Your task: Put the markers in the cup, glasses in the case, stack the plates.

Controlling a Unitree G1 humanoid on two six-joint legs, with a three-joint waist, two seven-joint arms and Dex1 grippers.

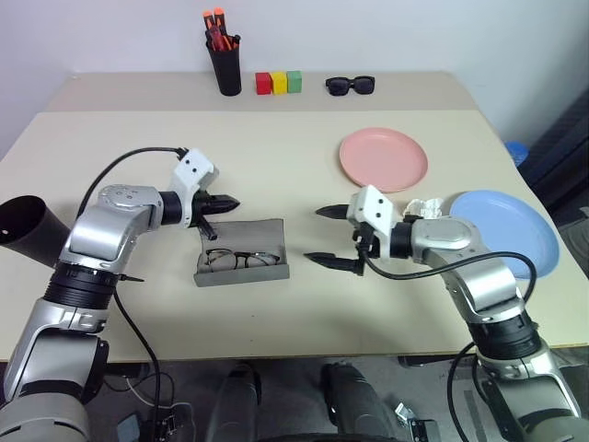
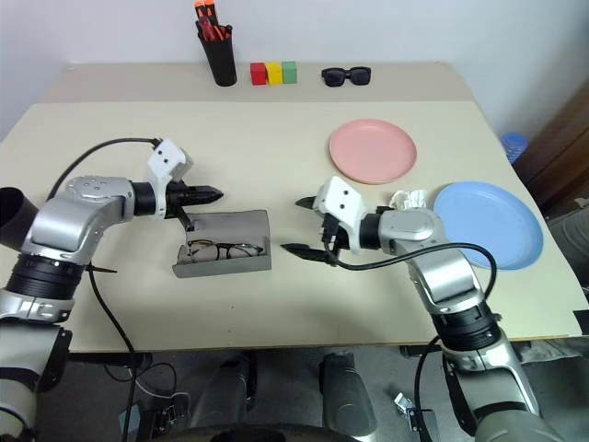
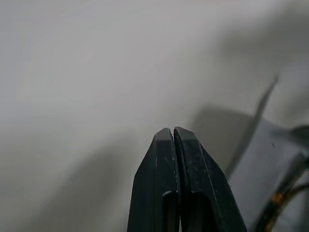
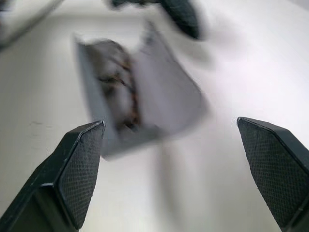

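The grey case (image 1: pixel 253 232) lies open mid-table, its lid raised at the back, with the brown-rimmed glasses (image 1: pixel 239 260) inside. My left gripper (image 1: pixel 225 203) is shut and empty, its tips just over the case's back left corner. My right gripper (image 1: pixel 315 235) stands open and empty a short way right of the case, pointing at it; in its wrist view the case (image 4: pixel 169 92) lies ahead between the fingers. The pink plate (image 1: pixel 383 158) and the blue plate (image 1: pixel 506 230) lie apart on the right. The black cup (image 1: pixel 23 230) stands upright at the table's left edge. The markers are in a holder at the back.
At the back stand a narrow black holder (image 1: pixel 224 69) of orange-capped markers, three coloured blocks (image 1: pixel 279 82) and black sunglasses (image 1: pixel 350 86). A crumpled white object (image 1: pixel 425 208) lies beside the blue plate, behind my right wrist.
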